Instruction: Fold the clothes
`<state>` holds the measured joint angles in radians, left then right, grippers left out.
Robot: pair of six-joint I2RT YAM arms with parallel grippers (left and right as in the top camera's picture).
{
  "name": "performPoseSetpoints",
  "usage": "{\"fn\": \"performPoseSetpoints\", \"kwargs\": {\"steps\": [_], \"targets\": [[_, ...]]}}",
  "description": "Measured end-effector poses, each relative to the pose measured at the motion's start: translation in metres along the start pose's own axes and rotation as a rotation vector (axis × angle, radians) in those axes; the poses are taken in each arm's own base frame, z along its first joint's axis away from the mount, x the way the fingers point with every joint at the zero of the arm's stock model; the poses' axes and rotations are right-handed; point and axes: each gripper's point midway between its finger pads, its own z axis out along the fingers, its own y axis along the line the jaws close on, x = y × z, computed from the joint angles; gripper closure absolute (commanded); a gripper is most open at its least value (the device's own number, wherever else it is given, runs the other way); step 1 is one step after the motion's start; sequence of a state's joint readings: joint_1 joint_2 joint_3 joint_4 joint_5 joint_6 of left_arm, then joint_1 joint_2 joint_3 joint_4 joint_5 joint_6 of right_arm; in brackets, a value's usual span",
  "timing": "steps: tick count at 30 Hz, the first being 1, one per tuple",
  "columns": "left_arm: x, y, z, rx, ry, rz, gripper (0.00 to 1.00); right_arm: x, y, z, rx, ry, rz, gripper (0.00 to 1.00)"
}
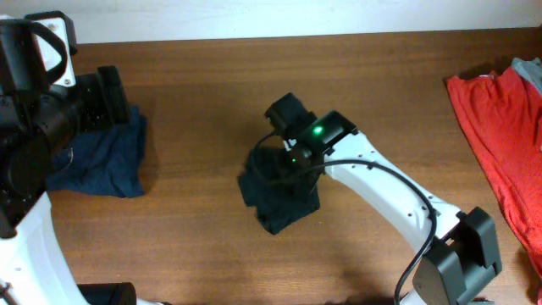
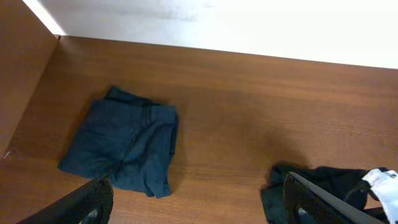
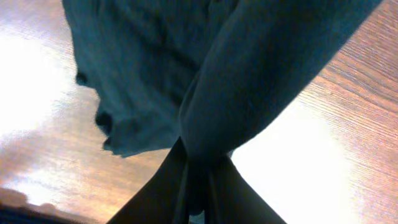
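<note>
A black T-shirt (image 1: 279, 199) lies bunched at the table's middle. My right gripper (image 1: 284, 161) is shut on a fold of its fabric (image 3: 261, 74), which rises from the pinched jaws and fills the right wrist view. The same shirt shows at the lower right of the left wrist view (image 2: 323, 183). A navy garment (image 1: 106, 157) lies folded at the left, also seen as the navy garment (image 2: 124, 146) ahead of my left gripper (image 2: 199, 202). That gripper is open, hanging above bare wood with nothing between its fingers (image 2: 93, 202). A red garment (image 1: 500, 127) lies at the right edge.
The white right arm (image 1: 389, 191) reaches diagonally from the lower right to the centre. The left arm's black body (image 1: 42, 110) covers part of the navy garment from above. A white wall (image 2: 249, 25) borders the table's far edge.
</note>
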<state>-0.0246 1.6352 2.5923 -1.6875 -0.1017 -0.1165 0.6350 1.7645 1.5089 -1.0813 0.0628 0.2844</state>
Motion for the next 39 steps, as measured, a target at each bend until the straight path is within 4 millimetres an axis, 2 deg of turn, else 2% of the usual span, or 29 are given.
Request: {"fn": "performPoseSetpoints", "kwargs": {"steps": [6,13,16,20,24,28,32,35,39], "targets": [[0.001,0.000,0.001,-0.001,0.005,0.001,0.13,0.007,0.032,0.006,-0.021,0.007,-0.073,0.92],[0.001,0.000,0.001,-0.001,0.005,0.001,0.13,0.020,0.072,0.042,-0.037,0.064,-0.174,0.92],[0.001,0.000,0.001,-0.001,0.005,0.000,0.13,0.021,0.089,0.045,-0.054,0.046,-0.226,0.87],[0.001,0.000,0.001,-0.001,0.005,0.000,0.13,0.022,0.110,0.043,-0.081,0.011,-0.282,0.85],[0.001,0.000,0.001,-0.001,0.005,0.001,0.13,0.024,0.117,0.044,-0.090,0.009,-0.303,0.85],[0.001,0.000,0.001,-0.001,0.005,0.000,0.13,0.028,0.118,0.057,-0.083,0.040,-0.310,0.85],[0.001,0.000,0.001,-0.001,0.005,0.000,0.13,0.034,0.127,0.073,-0.121,0.077,-0.313,0.67],[0.001,0.000,0.001,-0.001,0.005,0.001,0.13,0.035,0.138,0.076,-0.176,0.084,-0.318,0.62],[0.001,0.000,0.001,0.000,0.005,0.000,0.13,0.036,0.149,0.072,-0.243,0.092,-0.340,0.62]]}}
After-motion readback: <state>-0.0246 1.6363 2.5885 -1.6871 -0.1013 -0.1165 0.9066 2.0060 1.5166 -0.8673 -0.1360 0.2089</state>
